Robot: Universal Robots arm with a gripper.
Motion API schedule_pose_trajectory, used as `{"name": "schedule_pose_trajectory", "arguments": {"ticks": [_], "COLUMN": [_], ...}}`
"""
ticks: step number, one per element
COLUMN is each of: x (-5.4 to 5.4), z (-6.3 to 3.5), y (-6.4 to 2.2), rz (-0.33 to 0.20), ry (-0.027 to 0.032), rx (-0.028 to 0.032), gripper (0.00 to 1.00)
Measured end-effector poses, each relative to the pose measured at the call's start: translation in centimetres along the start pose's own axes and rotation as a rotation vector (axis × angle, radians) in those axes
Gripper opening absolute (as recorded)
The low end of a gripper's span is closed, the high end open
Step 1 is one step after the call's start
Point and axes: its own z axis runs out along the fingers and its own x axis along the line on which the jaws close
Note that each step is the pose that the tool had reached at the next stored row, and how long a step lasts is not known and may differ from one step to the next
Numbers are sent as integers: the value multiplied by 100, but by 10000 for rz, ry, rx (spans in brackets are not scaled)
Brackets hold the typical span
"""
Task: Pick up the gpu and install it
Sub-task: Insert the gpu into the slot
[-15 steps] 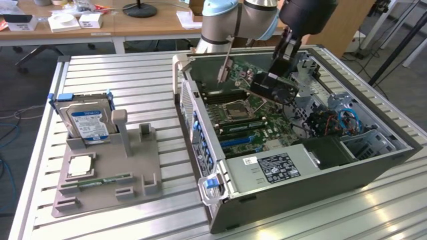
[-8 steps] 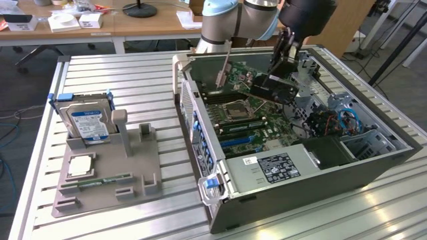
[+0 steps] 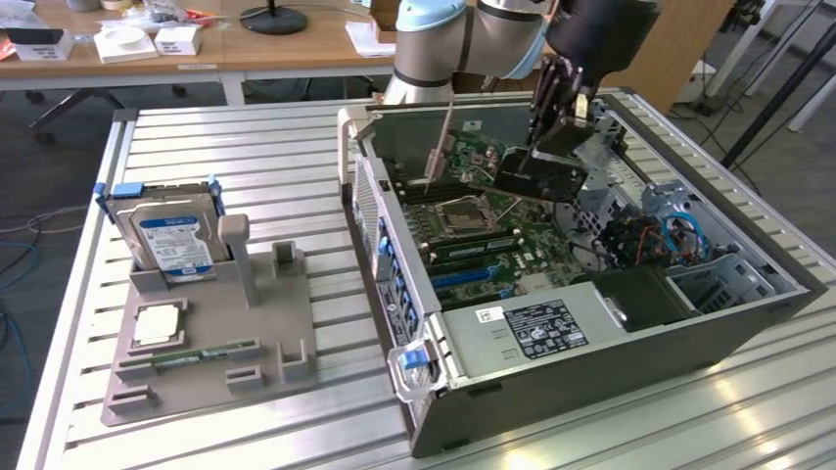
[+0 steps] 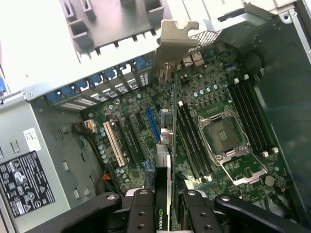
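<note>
While I hang over the open case (image 3: 731,323), my gripper (image 4: 166,208) is clamped on the gpu (image 4: 165,165), squeezing it from both flat sides. The card stands on its edge in my jaws, up in the air inside the case, and its silver bracket (image 4: 178,39) points to the case's back wall. Under it, on the case floor, lies the green board (image 4: 131,121) with long slots (image 4: 112,143) and a square chip socket (image 4: 226,138). The card is not in a slot yet. A grey power box (image 3: 523,328) fills one corner of the case. Outside the case, on the table (image 3: 261,127), a grey stand (image 3: 281,313) holds a hard drive (image 3: 176,240).
</note>
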Motion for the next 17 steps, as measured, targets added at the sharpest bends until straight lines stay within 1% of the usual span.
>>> {"name": "schedule_pose_trajectory", "arguments": {"ticks": [4, 9, 16, 17], "x": [0, 0, 0, 0], "z": [5, 9, 14, 15], "y": [0, -1, -1, -1], "rz": [-511, -1191, -2144, -2284], "ry": [-83, -149, -251, -262], "rx": [303, 601, 1049, 1098], "gripper": [26, 26, 26, 26]}}
